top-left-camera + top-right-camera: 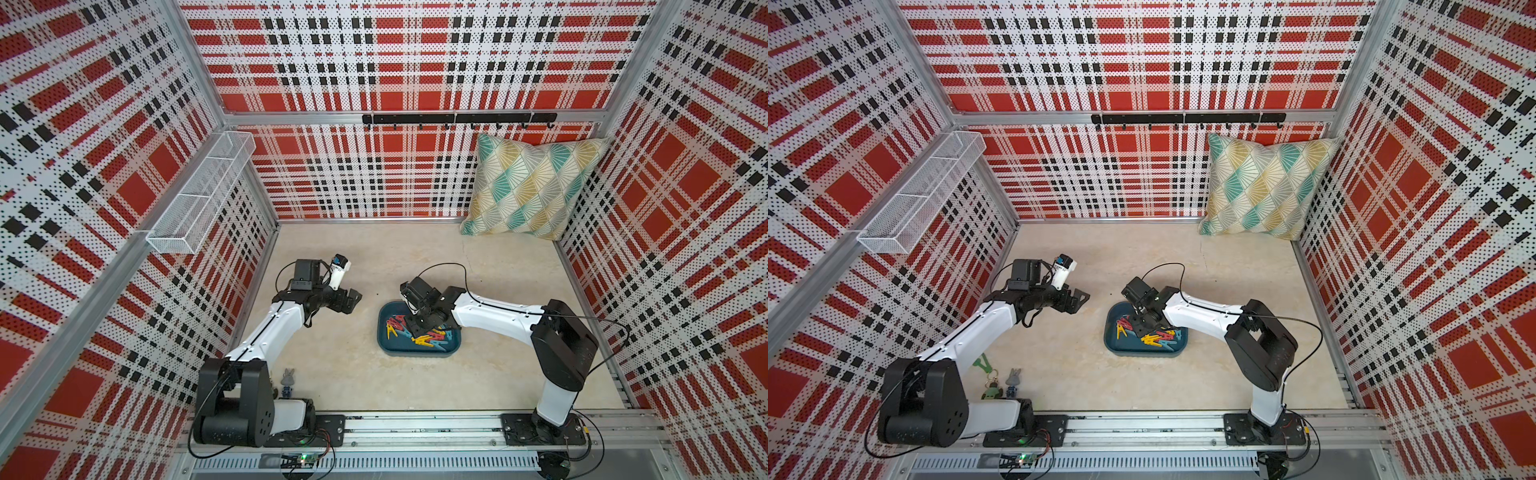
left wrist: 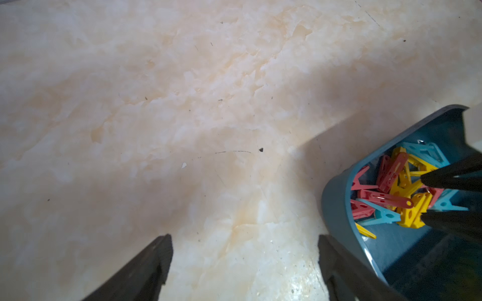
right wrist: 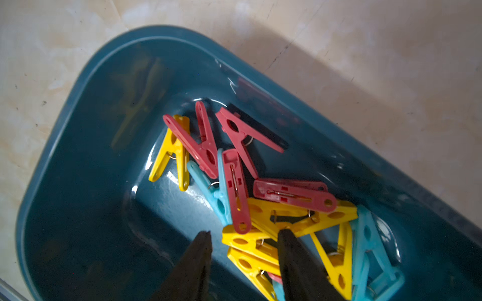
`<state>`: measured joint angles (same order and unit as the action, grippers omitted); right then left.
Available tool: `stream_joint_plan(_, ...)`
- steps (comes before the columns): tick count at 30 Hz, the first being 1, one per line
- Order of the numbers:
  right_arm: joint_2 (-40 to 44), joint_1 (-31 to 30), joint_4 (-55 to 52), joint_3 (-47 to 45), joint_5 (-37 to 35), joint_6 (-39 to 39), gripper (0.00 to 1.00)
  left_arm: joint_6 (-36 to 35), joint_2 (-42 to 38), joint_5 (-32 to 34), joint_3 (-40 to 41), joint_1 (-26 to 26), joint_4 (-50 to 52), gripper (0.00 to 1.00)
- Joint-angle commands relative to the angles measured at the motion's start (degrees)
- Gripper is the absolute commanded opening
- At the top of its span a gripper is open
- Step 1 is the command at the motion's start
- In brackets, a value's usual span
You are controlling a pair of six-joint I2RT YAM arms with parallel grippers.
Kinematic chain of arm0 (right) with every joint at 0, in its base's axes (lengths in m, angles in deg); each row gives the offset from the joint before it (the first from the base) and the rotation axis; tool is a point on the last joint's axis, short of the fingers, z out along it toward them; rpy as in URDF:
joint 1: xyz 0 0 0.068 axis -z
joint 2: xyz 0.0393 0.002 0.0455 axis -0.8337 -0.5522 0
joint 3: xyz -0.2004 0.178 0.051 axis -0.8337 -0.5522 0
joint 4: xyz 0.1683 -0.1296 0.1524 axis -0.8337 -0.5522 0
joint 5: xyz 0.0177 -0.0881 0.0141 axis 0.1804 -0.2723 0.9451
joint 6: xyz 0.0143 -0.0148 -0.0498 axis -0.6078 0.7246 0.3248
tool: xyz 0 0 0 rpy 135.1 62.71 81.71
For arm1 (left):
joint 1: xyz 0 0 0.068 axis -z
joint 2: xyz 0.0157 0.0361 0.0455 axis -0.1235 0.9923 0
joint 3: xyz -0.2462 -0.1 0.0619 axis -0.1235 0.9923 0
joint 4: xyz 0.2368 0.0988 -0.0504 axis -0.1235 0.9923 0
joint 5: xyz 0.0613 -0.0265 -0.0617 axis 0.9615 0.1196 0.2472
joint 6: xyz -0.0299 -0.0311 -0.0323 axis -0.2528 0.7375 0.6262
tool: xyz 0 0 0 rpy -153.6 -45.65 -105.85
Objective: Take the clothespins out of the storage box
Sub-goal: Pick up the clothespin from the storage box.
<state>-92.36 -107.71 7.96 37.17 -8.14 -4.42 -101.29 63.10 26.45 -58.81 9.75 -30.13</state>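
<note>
**Right arm down in the box**

Right gripper [image 1: 415,328] sits low among the clothespins [image 1: 428,340], yellow, red and blue, heaped in the storage box [image 1: 415,351]. Left gripper [image 1: 354,299] hangs over the table [image 1: 374,395], apart from the box.

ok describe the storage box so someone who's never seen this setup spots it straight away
Start at the beige tabletop between the plaid walls. Near its middle, under the right gripper, sits the storage box. It is a shallow dark teal tray holding coloured clothespins, unlike the white wire basket on the wall.
</note>
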Motion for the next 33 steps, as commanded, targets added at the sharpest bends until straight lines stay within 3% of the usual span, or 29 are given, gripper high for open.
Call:
stream_joint_plan(1, 0.41, -0.15, -1.81, -0.46, -0.87, 1.44, 0.51, -0.01, 0.9, 0.0, 0.51, -0.72, -1.29, 0.93)
stream_joint_plan(21, -1.21, 4.38, -1.13, -1.93, 4.27, 2.09, 0.51, 0.04, 2.61, 0.44, 0.52, -0.63, -1.67, 0.93)
stream_joint_plan(28, -1.51, 4.39, 0.52, -3.34, 7.87, 2.27, 0.47, 0.08, 2.66, 0.35, 0.66, -0.55, -1.64, 0.93)
stream_joint_plan(33, -1.36, 4.38, 0.5, -3.82, 8.11, 2.26, 0.39, 0.06, 2.71, 0.44, 0.61, -0.52, -1.73, 0.93)
